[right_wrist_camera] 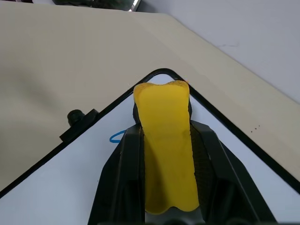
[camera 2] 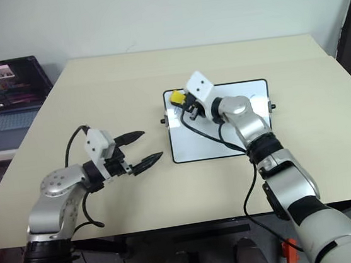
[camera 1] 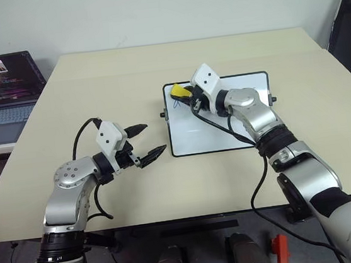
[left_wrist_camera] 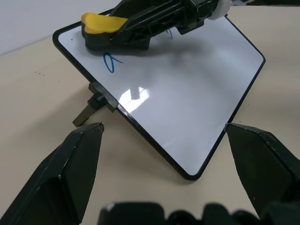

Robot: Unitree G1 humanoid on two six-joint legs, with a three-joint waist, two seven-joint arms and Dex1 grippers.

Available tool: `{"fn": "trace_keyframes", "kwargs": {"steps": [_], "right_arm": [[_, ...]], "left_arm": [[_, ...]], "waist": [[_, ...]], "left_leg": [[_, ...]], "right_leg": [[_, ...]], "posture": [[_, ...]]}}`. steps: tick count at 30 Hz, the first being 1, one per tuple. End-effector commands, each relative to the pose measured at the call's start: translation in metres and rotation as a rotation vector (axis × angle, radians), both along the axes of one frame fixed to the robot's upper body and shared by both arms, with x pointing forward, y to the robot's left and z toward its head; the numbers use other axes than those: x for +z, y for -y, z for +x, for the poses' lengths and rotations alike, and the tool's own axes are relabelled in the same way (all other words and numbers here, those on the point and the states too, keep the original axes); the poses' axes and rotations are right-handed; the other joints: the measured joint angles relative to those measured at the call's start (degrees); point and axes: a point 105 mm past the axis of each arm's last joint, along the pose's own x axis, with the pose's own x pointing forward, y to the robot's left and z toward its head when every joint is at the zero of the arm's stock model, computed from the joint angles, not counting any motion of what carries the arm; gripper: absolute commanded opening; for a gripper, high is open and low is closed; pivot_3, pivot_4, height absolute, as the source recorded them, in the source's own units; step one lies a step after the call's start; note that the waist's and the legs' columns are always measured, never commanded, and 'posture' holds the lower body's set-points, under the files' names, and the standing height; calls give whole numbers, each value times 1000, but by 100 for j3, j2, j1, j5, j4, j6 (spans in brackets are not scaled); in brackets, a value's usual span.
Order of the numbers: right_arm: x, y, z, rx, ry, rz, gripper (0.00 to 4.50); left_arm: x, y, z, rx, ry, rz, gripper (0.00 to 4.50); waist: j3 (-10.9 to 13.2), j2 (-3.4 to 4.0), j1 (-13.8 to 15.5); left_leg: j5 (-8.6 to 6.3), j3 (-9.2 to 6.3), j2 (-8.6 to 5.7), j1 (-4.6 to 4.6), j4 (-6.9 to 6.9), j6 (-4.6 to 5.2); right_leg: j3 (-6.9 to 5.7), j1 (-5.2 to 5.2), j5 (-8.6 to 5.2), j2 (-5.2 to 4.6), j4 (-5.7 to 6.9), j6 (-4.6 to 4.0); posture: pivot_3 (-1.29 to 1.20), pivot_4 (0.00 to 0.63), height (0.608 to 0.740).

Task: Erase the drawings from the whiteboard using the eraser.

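Head views: the whiteboard [camera 1: 226,129] lay flat on the table [camera 1: 64,100], long side across the robot's front, a laptop [camera 1: 2,88] well off to the left. The right gripper [camera 1: 183,95] was clamped on the eraser [camera 1: 178,91] and held it over the board's far-left corner. The left gripper [camera 1: 144,141] hovered just off the board's left edge, fingers spread, holding nothing. The right arm was plainly the nearer one for the wipe.

Left wrist view: one blue stroke of the drawings [left_wrist_camera: 112,62] sat just on the near side of the eraser's tip, and another peeked out beside the right gripper's fingers. The eraser looked low over the surface; whether it touched was hard to tell.

Right wrist view: the eraser ran lengthwise along the fingers, its tip pointing toward the board's rounded corner. A blue loop showed just beside the finger, toward the side knob [right_wrist_camera: 77,117]. Judged: the marks lay beside and slightly behind the tip, so the coming stroke would need to pull back and sideways.
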Motion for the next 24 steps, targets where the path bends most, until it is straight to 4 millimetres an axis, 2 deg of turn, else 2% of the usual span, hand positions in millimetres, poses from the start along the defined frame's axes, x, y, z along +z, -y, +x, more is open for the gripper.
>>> {"fn": "trace_keyframes", "kwargs": {"steps": [1, 10, 13, 17, 24], "right_arm": [[-19, -6, -4, 13, -36, -24, 977], [-59, -3, -14, 41, -149, -52, 977], [-66, -2, -18, 58, -169, -62, 977], [-57, 7, -7, -13, -123, -51, 977], [-17, 36, 23, -213, -15, 39, 977]], "left_arm": [[12, 6, -1, -22, 50, -3, 4500], [11, 8, -2, -34, 42, -3, 4500], [11, 9, -1, -37, 41, -3, 4500], [12, 8, 1, -38, 42, 1, 4500], [14, 8, 5, -42, 47, 7, 4500]], "waist": [[0, 0, 0], [-9, -4, 3], [-9, -5, 3], [-9, -5, 3], [-9, -5, 30]], "left_leg": [[1, -1, 1, 2, 1, -1], [9, -7, 4, 21, 4, -8], [11, -6, 8, 30, 4, -8], [24, -11, 13, 36, 4, -4], [61, -20, 20, 36, 2, 4]], "right_leg": [[0, 0, -1, 3, 6, -3], [0, 10, 1, 10, 23, -11], [5, 15, 1, 17, 24, -13], [5, 18, 5, 28, 24, -22], [-2, 24, 17, 38, 23, -21]], "posture": [[0, 150, 740], [0, 150, 740], [0, 150, 740], [0, 150, 740], [0, 150, 740]]}}
